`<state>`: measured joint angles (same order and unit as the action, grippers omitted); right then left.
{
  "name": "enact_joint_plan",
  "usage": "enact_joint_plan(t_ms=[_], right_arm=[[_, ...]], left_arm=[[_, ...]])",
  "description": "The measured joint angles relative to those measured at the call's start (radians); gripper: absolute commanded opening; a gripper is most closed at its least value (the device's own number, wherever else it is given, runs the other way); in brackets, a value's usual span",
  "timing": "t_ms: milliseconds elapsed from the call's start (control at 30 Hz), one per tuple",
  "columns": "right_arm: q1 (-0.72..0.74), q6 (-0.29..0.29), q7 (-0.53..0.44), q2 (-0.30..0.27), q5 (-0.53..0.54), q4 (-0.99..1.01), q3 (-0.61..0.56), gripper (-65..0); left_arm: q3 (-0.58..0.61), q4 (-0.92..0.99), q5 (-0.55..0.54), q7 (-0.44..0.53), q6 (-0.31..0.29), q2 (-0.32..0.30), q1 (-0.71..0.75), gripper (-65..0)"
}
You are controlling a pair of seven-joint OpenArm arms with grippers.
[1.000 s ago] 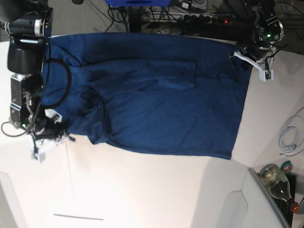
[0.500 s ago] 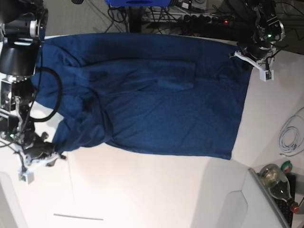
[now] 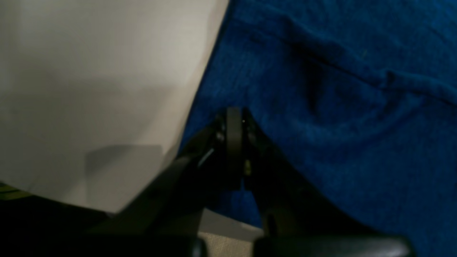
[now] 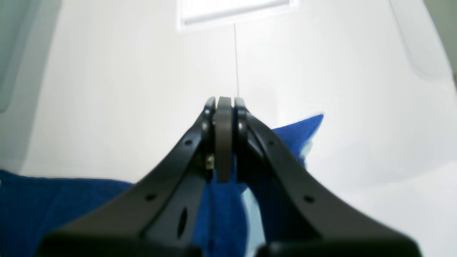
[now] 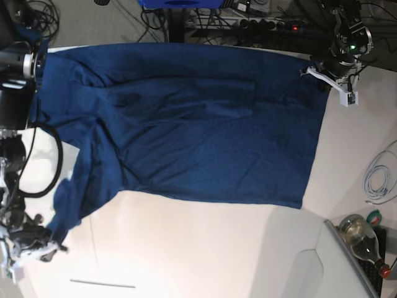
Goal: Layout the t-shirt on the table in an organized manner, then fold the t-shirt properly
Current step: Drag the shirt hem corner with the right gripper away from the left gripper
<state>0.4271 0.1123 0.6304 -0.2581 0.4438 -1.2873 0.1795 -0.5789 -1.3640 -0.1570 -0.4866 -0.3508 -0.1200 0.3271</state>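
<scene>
The dark navy t-shirt (image 5: 205,124) lies spread across the far half of the white table (image 5: 186,248). My right gripper (image 5: 48,239) is at the lower left of the base view. It is shut on a stretched-out corner of the t-shirt, which the right wrist view shows as blue cloth (image 4: 296,130) pinched at the closed tips (image 4: 225,101) over the table (image 4: 125,89). My left gripper (image 5: 319,69) is at the shirt's far right corner. In its wrist view it (image 3: 234,114) is shut on the cloth's edge (image 3: 357,125) beside bare table (image 3: 100,89).
A coiled white cable (image 5: 378,177), a tape roll (image 5: 373,217) and a glass bottle (image 5: 363,239) lie at the right edge. A power strip and cables (image 5: 248,25) run behind the table. A thin seam (image 5: 91,230) crosses the tabletop near my right gripper.
My right gripper has moved toward the near edge of the table, dragging the shirt's corner out into a long strip. The left gripper has stayed put.
</scene>
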Motion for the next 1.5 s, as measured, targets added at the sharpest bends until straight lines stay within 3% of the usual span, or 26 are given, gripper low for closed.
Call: enact_joint_plan(t_ms=[167,300,400,500,767,933,1033,1333,1500], right_arm=[[0.021,0.001,-0.111,-0.020,-0.003,0.002,0.002,-65.0],[0.031,0.084,-0.122,-0.038,-0.003,0.024,0.000,-65.0],[0.048,0.135,-0.122,-0.041,-0.006,0.055,0.000,-65.0],[0.057,0.158,-0.121,-0.037,-0.007,0.066,0.000,-65.0],[0.109,0.158,-0.133,-0.041,-0.008,0.075,-0.007,-65.0],[0.119,0.160,-0.132,-0.061,-0.004,0.074,-0.207,-65.0],[0.126,0.168,-0.225,-0.082,-0.004,0.074,-0.302,-65.0],[0.121,0.167,-0.255,-0.077,-0.004,0.079,-0.346,-65.0],[0.070,0.166,-0.261,-0.066,-0.003,0.056,-0.470,-65.0]], left_arm=[[-0.061,-0.013,-0.002,-0.026,-0.014,0.006,0.004,-65.0],[-0.081,-0.090,0.007,-0.034,0.004,0.000,0.026,-65.0],[-0.075,-0.156,-0.005,-0.107,-0.016,0.002,0.035,-65.0],[-0.076,-0.222,0.000,-0.150,-0.013,0.003,0.047,-65.0],[-0.077,-0.297,-0.003,-0.200,-0.012,0.006,0.047,-65.0],[-0.076,-0.297,-0.002,-0.198,-0.012,0.009,0.054,-65.0],[-0.077,-0.297,0.000,-0.200,-0.011,0.007,0.072,-65.0],[-0.079,-0.297,-0.001,-0.206,-0.012,0.006,0.088,-65.0],[-0.078,-0.297,-0.002,-0.203,-0.012,0.008,0.086,-65.0]])
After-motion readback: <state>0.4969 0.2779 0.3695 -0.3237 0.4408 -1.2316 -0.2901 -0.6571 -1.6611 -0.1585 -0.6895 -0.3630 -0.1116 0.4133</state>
